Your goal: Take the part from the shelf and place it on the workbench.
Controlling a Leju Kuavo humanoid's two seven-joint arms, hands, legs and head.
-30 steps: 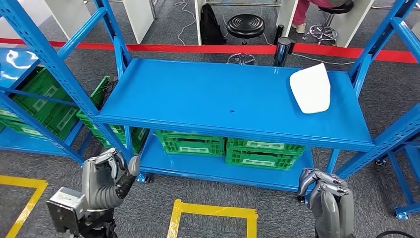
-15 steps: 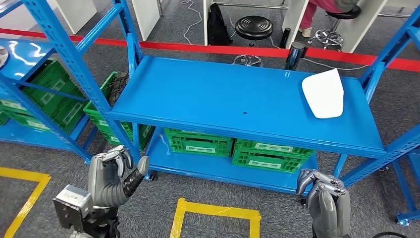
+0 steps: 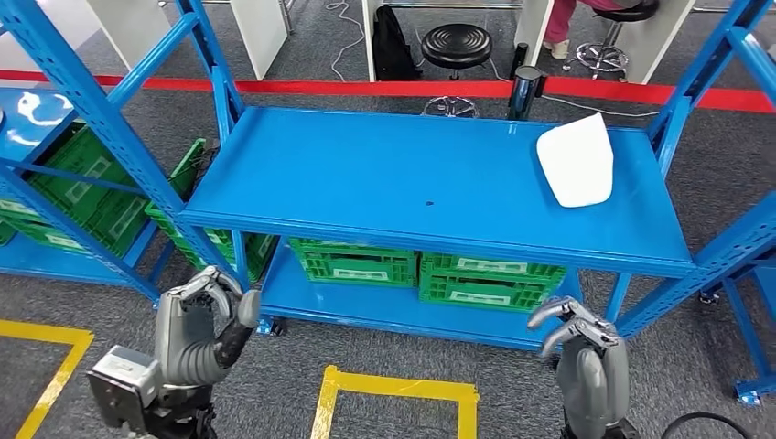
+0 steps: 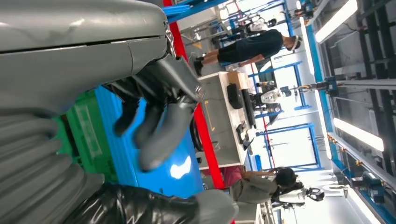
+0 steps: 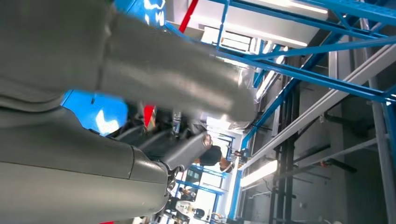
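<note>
The part, a white flat tapered piece (image 3: 575, 162), lies on the right end of the blue shelf's top board (image 3: 384, 183). My left hand (image 3: 201, 320) hangs low in front of the shelf's left post, holding nothing, fingers loosely curved and thumb apart. At the lower right, well below and in front of the part, my right hand (image 3: 581, 352) is also empty, fingers apart. The left hand (image 4: 154, 116) in the left wrist view has dark fingers loosely apart with nothing between them. My right hand (image 5: 154, 116) looks blurred in the right wrist view.
Green crates (image 3: 352, 263) (image 3: 490, 283) stand on the lower board, and more green crates (image 3: 82, 192) fill the rack to the left. A yellow tape square (image 3: 393, 389) marks the floor before me. Behind the shelf run a red floor line (image 3: 366, 89) and a black stool (image 3: 456, 44).
The whole view swayed right and back, so the camera moved. My right hand has risen slightly and its fingers have spread. The part has stayed on the shelf.
</note>
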